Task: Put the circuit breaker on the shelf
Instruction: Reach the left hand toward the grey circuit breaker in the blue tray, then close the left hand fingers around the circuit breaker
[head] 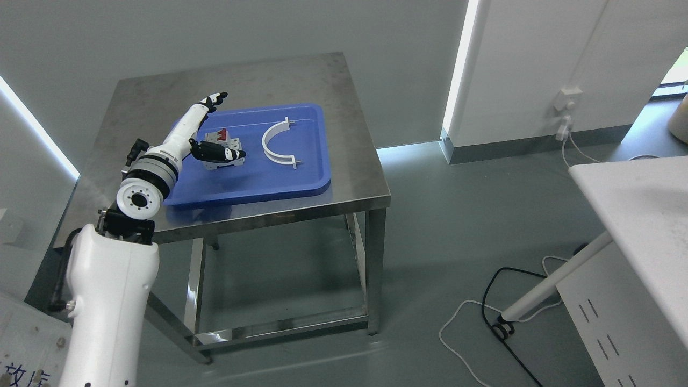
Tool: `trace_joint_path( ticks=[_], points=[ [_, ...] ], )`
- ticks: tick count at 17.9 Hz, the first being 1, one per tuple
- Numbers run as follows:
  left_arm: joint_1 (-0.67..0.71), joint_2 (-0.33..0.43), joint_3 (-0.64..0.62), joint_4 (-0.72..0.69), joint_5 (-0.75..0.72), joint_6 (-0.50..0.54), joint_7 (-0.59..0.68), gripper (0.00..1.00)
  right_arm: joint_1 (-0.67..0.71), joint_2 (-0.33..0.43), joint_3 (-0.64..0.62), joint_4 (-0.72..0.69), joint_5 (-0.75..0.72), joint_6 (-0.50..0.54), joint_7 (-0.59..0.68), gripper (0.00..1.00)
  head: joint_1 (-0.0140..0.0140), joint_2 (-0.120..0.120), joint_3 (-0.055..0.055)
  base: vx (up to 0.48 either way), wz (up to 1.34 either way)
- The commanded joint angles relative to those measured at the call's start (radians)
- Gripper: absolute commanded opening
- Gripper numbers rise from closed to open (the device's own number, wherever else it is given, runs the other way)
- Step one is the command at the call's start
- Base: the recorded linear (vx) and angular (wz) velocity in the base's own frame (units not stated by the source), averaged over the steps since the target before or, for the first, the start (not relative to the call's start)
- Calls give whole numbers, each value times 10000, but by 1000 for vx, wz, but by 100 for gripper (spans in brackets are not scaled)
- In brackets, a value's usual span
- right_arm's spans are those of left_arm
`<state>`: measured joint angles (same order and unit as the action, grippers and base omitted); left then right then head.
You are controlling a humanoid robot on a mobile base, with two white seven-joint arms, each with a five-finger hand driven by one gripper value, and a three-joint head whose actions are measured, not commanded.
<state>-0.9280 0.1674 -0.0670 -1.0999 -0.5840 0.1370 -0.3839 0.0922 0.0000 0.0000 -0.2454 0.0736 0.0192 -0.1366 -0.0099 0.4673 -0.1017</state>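
The circuit breaker (221, 138), grey-white with a red switch, sits in the left part of a blue tray (301, 172) on a steel table (344, 107). My left arm reaches in from the lower left over the tray's left edge. My left hand (232, 125) is open and spread. One digit points up and away past the tray's far edge. The black fingers (217, 153) lie across the near side of the breaker, not closed around it. The breaker rests on the tray. No shelf is in view.
A white curved bracket (277, 144) lies in the tray to the right of the breaker. A white table (639, 199) stands at the right, with cables (484, 312) on the floor beside it. A wall socket (567, 102) is at the back right.
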Motion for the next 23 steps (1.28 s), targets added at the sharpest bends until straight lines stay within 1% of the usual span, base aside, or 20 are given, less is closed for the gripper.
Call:
trace_joint_path(
  ticks=[1, 3, 6, 7, 9, 10, 13, 16, 18, 20, 23],
  points=[
    [-384, -263, -697, 2208, -1306, -478, 384, 94, -1, -175, 199, 0, 0, 590, 1, 100, 0, 0, 0, 33, 1],
    [-338, -80, -406, 2271, -1293, -557, 632, 93, -1, -175, 199, 0, 0, 590, 1, 100, 0, 0, 0, 58, 39],
    [-154, 227, 86, 2027, -1171, -557, 374, 93, -1, -175, 199, 0, 0, 590, 1, 100, 0, 0, 0, 93, -3],
    [-78, 319, 208, 1828, -1155, -542, 38, 93, -1, -175, 199, 15, 0, 590, 1, 100, 0, 0, 0, 109, -3],
    [76, 473, 591, 1444, -1170, -435, -1232, 93, -1, -175, 199, 0, 0, 590, 1, 100, 0, 0, 0, 124, 47],
    [76, 534, 760, 1336, -1185, -419, -1588, 93, -1, -175, 199, 0, 0, 590, 1, 100, 0, 0, 0, 149, 42],
    [76, 979, 884, 1228, -1155, -419, -1867, 93, -1, -175, 199, 0, 0, 590, 1, 100, 0, 0, 0, 145, 20],
    [92, 888, 1037, 1091, -1139, -419, -2037, 94, -1, -175, 199, 0, 0, 590, 1, 100, 0, 0, 0, 95, -12],
    [92, 674, 1358, 891, -987, -404, -2082, 94, -1, -175, 199, 0, 0, 590, 1, 100, 0, 0, 0, 76, -33],
    [46, 261, 1879, 600, -376, -282, -2204, 93, -1, -175, 199, 0, 0, 590, 1, 100, 0, 0, 0, 64, -36],
    [-76, -2, 2126, 125, 620, 407, -2466, 93, -1, -175, 199, 0, 0, 590, 1, 100, 0, 0, 0, 50, -26]
  ],
)
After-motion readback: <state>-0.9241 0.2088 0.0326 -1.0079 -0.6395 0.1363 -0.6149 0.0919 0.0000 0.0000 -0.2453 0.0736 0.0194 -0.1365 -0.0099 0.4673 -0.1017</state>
